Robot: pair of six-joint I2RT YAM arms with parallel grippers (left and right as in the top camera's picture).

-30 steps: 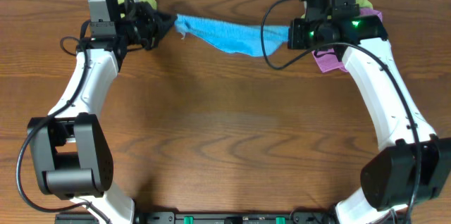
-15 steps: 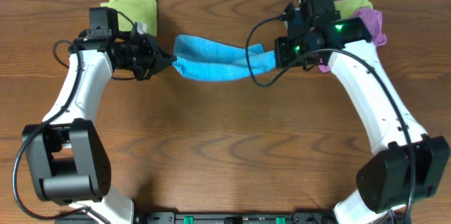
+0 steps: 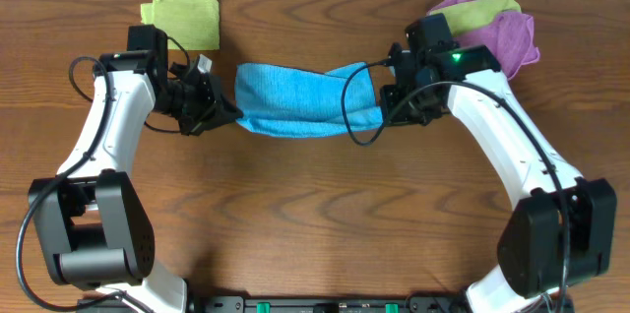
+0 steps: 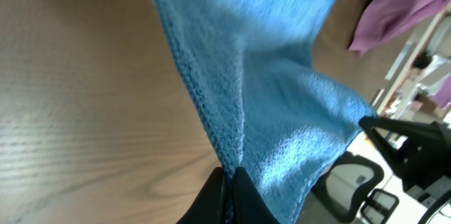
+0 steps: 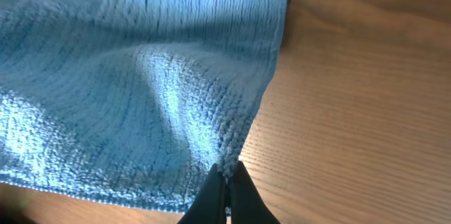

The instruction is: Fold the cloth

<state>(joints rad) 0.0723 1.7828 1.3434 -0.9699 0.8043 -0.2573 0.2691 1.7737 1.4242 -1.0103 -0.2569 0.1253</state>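
Observation:
The sky-blue cloth (image 3: 300,99) hangs stretched between my two grippers above the table's far middle. My left gripper (image 3: 229,114) is shut on its left end; the left wrist view shows the jaws (image 4: 230,182) pinching the cloth's edge (image 4: 268,90). My right gripper (image 3: 387,104) is shut on its right end; the right wrist view shows the jaws (image 5: 227,179) pinching a corner of the cloth (image 5: 127,90). The cloth's white tag is not in view.
A yellow-green cloth (image 3: 182,15) lies at the far left behind my left arm. A purple cloth (image 3: 507,37) with another yellow-green cloth (image 3: 485,8) on it lies at the far right. A black cable (image 3: 352,106) loops over the blue cloth's right end.
Both grippers have carried the blue cloth toward the near side, away from the far edge. It has spread from a thin twisted strip into a wider band.

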